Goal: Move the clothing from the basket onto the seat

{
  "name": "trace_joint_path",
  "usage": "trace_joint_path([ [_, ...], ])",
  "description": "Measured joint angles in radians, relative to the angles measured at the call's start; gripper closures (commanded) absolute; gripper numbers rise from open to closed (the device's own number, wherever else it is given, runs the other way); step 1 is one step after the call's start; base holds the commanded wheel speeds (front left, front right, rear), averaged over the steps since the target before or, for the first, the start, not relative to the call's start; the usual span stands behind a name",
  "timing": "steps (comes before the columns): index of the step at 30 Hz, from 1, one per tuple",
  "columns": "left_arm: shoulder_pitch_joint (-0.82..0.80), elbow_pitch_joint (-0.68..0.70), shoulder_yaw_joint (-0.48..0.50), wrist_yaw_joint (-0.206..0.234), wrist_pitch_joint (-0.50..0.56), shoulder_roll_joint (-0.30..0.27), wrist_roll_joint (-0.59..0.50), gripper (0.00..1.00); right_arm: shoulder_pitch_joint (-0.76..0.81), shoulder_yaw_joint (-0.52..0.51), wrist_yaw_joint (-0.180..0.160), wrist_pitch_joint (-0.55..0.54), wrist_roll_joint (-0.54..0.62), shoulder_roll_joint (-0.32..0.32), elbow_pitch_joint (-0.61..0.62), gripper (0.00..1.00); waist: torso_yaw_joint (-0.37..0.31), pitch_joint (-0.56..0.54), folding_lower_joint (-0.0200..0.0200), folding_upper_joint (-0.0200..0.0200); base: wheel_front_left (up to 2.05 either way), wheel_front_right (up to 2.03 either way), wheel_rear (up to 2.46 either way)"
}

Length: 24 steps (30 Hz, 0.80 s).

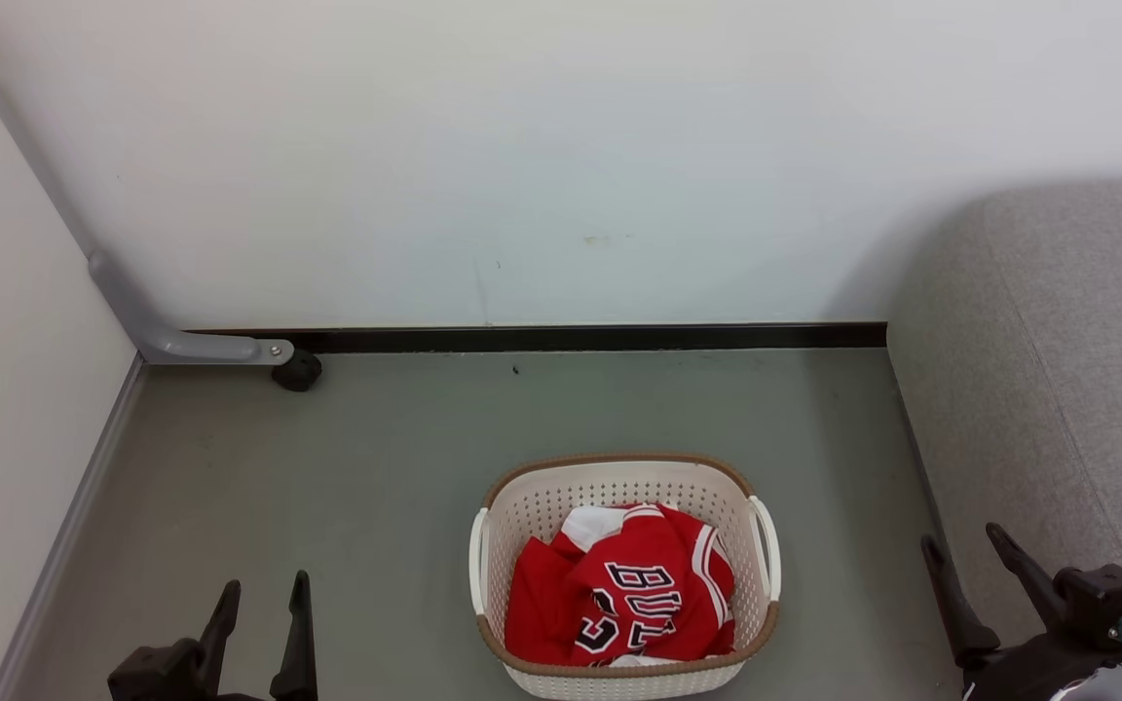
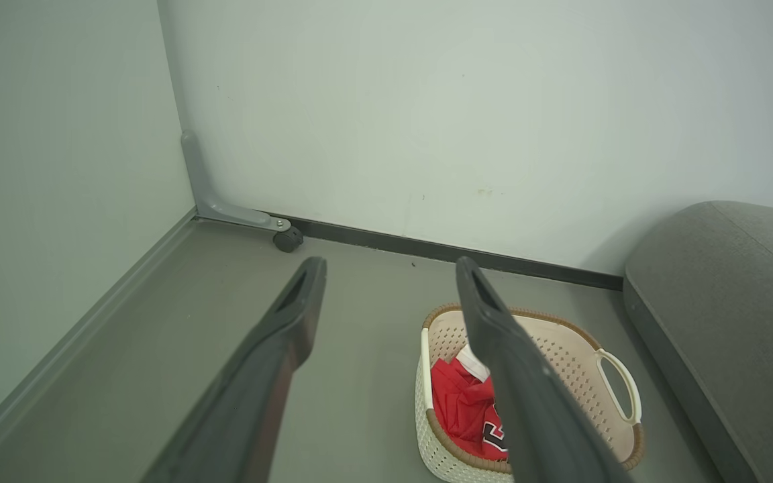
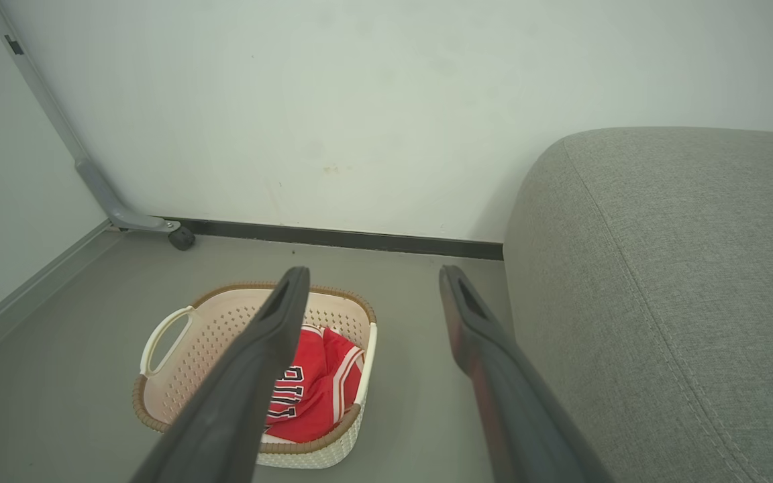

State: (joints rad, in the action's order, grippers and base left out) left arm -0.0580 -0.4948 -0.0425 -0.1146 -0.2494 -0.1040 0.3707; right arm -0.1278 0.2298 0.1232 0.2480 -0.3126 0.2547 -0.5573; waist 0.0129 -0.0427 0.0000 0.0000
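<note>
**Clothing** (image 1: 619, 589): red basketball wear, crumpled in one heap at the lower centre of the head view. A jersey lies uppermost, with black-and-white lettering and white trim showing. More red folds sit to its left, and it cannot be told whether these are a second garment. All of it is inside the basket and none is on the seat.

**Basket** (image 1: 534, 506): cream perforated plastic with a brown woven-look rim and a white handle on each side. It stands upright on the floor (image 1: 327, 487) at lower centre. It is near the seat but apart from it, with a strip of floor between them.

**Seat** (image 1: 1058, 389): grey textured upholstery with a rounded edge, filling the right side of the frame. No garment lies on the part in view.

**Left gripper** (image 1: 266, 581): lower left of the frame, well apart from the basket. The jaws are spread wide and hold nothing.

**Right gripper** (image 1: 961, 535): lower right, in front of the seat edge and to the right of the basket. The jaws are likewise spread and empty.

**Surroundings**: a pale wall (image 1: 522, 146) fills the upper frame, with a dark skirting strip (image 1: 571, 338) along its foot. A grey bracket (image 1: 191, 346) with a black caster (image 1: 298, 372) sits at middle left.

**Progress, as judged**: none of the transfer is done. Every step is left: reaching into the basket, gripping the heap, lifting it clear of the rim, carrying it right and laying it on the seat. This may take one trip per garment.
</note>
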Motion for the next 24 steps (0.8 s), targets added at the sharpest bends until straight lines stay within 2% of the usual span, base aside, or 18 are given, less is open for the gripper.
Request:
trace_joint_path([
  [10,0.007,0.003,0.021,-0.001,0.000,0.005,-0.013,0.00,-0.006,-0.003,0.000,0.000,0.016,-0.013,0.001,0.00,-0.010,0.006,0.0000,0.0001,0.00,0.00,0.00],
  [24,-0.002,0.046,-0.017,-0.009,0.000,0.029,-0.040,0.00,-0.017,-0.005,0.000,0.000,0.041,-0.032,0.075,0.00,-0.065,0.067,0.0000,0.0001,0.00,0.00,0.00],
])
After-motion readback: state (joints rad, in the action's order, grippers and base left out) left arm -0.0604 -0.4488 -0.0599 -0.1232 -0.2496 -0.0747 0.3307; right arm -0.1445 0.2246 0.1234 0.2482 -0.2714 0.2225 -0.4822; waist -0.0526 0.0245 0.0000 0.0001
